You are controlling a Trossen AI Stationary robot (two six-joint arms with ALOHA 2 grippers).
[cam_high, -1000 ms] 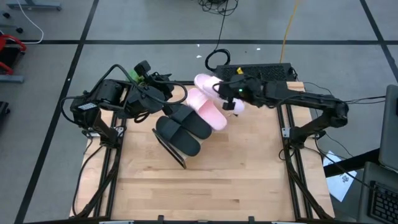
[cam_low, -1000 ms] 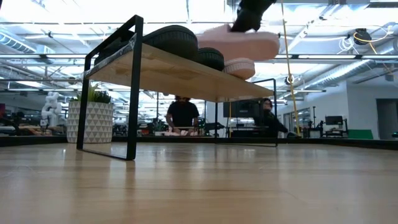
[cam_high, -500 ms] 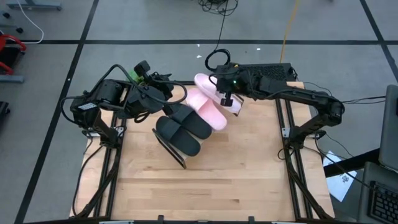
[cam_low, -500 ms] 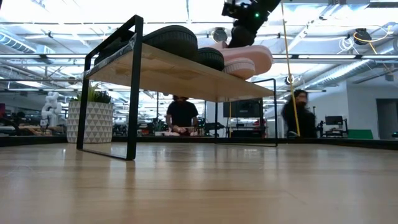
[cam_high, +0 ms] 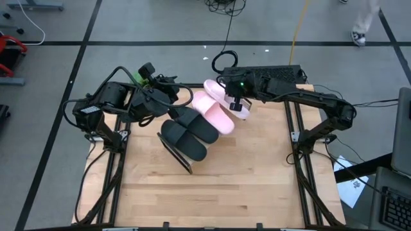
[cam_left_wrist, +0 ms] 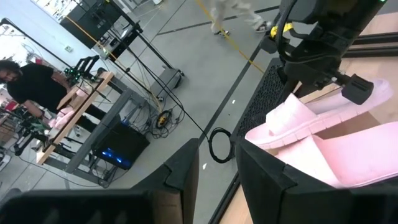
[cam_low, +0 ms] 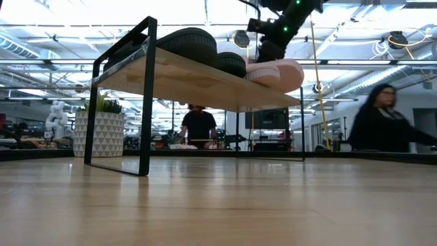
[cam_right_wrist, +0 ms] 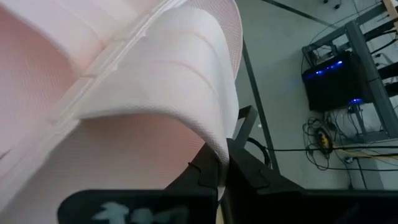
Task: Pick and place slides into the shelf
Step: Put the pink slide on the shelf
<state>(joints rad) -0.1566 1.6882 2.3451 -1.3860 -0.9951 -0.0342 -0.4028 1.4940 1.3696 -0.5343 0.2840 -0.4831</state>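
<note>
Behind the shelf (cam_low: 198,78), the low view shows people (cam_low: 386,126).

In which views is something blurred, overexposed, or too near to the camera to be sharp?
Low view: the ceiling lights are blown out white and the walking person is smeared. Right wrist view: the pale pink slide fills the picture, soft from nearness. Left wrist view: its own fingers are dark and blurred.

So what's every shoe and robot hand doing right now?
Black slides: both lying side by side on the shelf.
First pink slide: lying on the shelf next to the black pair.
Second pink slide: on the shelf's end, strap pinched.
Shelf: standing on the table.
Right gripper: shut on the second pink slide's strap.
Left gripper: waiting beside the shelf.
</note>
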